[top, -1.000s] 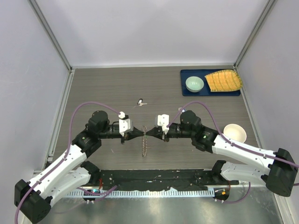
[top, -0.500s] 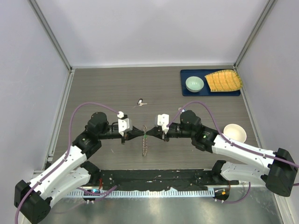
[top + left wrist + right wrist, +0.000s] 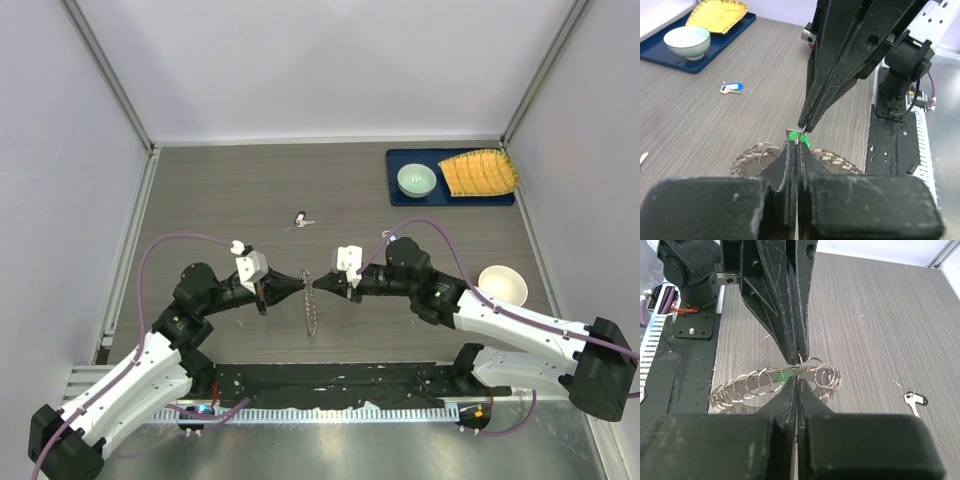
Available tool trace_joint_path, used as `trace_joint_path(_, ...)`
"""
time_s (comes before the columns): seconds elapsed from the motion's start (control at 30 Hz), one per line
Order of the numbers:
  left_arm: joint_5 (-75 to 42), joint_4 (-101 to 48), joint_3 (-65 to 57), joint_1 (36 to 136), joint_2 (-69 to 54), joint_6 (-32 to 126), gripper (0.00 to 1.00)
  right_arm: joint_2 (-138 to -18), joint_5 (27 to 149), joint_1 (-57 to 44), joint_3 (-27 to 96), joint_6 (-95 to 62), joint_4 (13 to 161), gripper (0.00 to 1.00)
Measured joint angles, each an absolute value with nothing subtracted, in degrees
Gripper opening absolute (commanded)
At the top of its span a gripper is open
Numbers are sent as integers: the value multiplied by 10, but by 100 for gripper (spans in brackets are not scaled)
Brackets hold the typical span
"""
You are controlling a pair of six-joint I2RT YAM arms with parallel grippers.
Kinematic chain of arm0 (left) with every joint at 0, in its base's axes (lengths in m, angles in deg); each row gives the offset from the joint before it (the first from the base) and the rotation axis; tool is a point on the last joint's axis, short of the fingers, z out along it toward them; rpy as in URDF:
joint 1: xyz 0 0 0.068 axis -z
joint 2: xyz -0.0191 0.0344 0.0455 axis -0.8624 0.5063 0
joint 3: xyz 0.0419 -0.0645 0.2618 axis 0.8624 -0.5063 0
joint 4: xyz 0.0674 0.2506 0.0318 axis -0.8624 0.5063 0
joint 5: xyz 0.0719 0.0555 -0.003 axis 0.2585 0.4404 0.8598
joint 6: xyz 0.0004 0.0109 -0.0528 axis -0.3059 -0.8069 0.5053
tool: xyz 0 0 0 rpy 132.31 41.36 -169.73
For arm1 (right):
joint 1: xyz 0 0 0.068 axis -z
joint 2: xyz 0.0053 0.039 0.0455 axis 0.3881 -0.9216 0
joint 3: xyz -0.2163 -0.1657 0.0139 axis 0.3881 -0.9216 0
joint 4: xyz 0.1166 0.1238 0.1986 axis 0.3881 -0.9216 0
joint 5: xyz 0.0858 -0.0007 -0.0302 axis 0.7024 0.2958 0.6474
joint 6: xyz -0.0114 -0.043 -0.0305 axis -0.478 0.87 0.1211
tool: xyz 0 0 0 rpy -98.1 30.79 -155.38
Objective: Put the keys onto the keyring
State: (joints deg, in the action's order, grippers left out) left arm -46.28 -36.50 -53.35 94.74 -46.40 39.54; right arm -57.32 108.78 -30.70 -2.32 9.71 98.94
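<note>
The keyring (image 3: pixel 311 312), a big thin ring strung with small metal rings, hangs edge-on between the two arms, well above the table. Both grippers meet tip to tip at its top. My left gripper (image 3: pixel 303 284) is shut, with the green key (image 3: pixel 805 143) at its tips. My right gripper (image 3: pixel 318 285) is shut on a small ring of the keyring (image 3: pixel 745 385). From the right wrist, a bit of green (image 3: pixel 781 378) shows behind the rings. The blue key (image 3: pixel 732 88) lies loose on the table behind them (image 3: pixel 301 219).
A dark blue tray (image 3: pixel 400 158) at the back right holds a pale green bowl (image 3: pixel 416 180) and a yellow ridged thing (image 3: pixel 480 172). A white bowl (image 3: pixel 503 284) stands beside the right arm. Grey walls close in the table on three sides.
My left arm has drawn its wrist and elbow back to the left and tilted, while its tips stay at the keyring. The right arm has hardly moved.
</note>
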Motion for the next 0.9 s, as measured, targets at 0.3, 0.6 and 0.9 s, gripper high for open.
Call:
trace_joint_path(0.3, -437, -466, -569, 950, -460, 480, 0, -573, 1090, -307, -23, 98, 996, 1)
trace_joint_path(0.6, -404, -536, -581, 974, -441, 510, 0, -576, 1092, -307, -23, 99, 1001, 5)
trace_joint_path(0.9, -375, -604, -623, 986, -444, 513, 0, -584, 1086, -309, -24, 69, 1001, 11)
